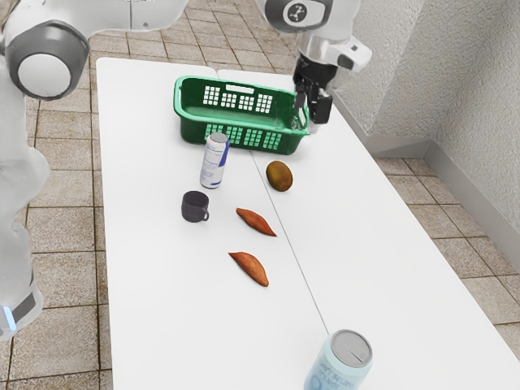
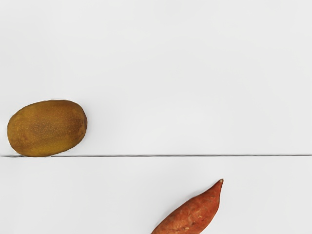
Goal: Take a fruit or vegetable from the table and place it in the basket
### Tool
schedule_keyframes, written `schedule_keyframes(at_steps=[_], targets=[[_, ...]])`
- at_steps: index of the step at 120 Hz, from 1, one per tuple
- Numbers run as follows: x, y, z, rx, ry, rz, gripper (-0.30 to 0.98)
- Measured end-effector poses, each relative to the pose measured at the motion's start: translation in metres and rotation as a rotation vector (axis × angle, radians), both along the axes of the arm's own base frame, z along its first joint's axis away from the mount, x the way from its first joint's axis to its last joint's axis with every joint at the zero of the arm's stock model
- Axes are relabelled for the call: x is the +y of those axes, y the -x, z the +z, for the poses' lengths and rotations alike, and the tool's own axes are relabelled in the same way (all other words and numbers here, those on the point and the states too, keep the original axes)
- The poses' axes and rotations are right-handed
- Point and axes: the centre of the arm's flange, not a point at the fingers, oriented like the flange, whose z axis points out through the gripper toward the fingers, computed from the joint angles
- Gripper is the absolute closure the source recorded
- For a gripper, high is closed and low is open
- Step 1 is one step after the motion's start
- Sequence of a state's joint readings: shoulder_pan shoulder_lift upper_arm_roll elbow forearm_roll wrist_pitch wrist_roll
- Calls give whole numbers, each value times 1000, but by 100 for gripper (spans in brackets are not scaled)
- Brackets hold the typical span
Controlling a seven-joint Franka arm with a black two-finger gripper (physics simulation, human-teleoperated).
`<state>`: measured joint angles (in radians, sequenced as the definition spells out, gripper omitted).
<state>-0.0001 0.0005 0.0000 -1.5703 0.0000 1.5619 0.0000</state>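
The black gripper [image 1: 311,111] is open above the table, showing at the basket's right end in the exterior view, with nothing between its fingers. A green basket [image 1: 190,128] stands near the table's far end. The brown kiwi [image 1: 279,175] lies by the table seam, nearer the camera than the basket. Two reddish-orange sweet potatoes lie beyond it toward the viewer, one [image 1: 256,221] closer to the kiwi, the other [image 1: 250,268] farther off. In the wrist view the kiwi [image 2: 48,128] lies beside the seam, and part of a sweet potato [image 2: 192,213] appears across the seam.
A white and blue can [image 1: 214,161] stands upright just in front of the basket. Near it is a dark mug [image 1: 195,206]. A light-blue can [image 1: 340,362] stands at the exterior view's lower edge. A textured wall [image 1: 431,77] rises past the table's right side in that view.
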Motion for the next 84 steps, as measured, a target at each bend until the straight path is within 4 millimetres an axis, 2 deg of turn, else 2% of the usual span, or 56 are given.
schedule_keyframes(at_steps=[4, 7, 9, 11, 14, 17, 21, 25, 30, 47, 61, 74, 84], targets=[[3, -19, 33, -92, -61, -6, 1], [24, -23, 52, -139, -114, 29, 1], [54, -23, 63, -161, -147, 80, 2], [95, -17, 72, -175, -176, 147, 2], [160, -2, 82, -186, -210, 256, 2], [213, 18, 89, -190, -236, 344, 2], [254, 37, 95, -192, -259, 409, 2], [271, 45, 98, -194, -269, 428, 2], [272, 42, 96, -197, -264, 417, 2], [245, 20, 88, -217, -208, 317, 2], [230, 11, 81, -218, -158, 245, 2], [225, 9, 77, -213, -124, 194, 2], [205, -2, 55, -179, -82, 120, 2]])
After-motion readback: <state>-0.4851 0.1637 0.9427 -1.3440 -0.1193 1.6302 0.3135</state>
